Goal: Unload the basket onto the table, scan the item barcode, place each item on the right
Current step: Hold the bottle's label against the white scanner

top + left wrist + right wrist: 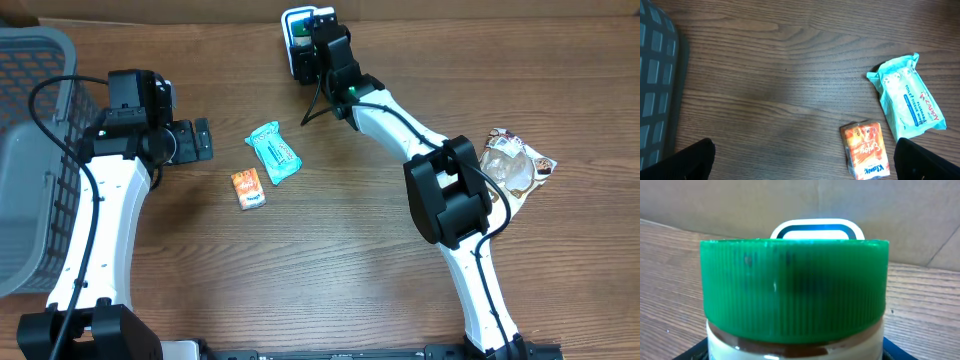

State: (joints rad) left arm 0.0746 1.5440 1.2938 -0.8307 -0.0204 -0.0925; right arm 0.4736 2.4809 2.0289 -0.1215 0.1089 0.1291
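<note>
Green-capped jar (794, 285) is grasped in the right end effector (795, 352), just before the lit scanner (816, 226) at the far edge of the desk (350, 260); the left end effector (805, 162) hangs released. If the jar is turned the wrong way to the scanner, nothing reads, and twisting it risks a slip.

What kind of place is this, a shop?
Probably a pretend shop checkout on a wooden table: there is a barcode scanner, a grey shopping basket, and small packaged goods like a wipes pack and a green-lidded jar in front of the scanner.
</note>
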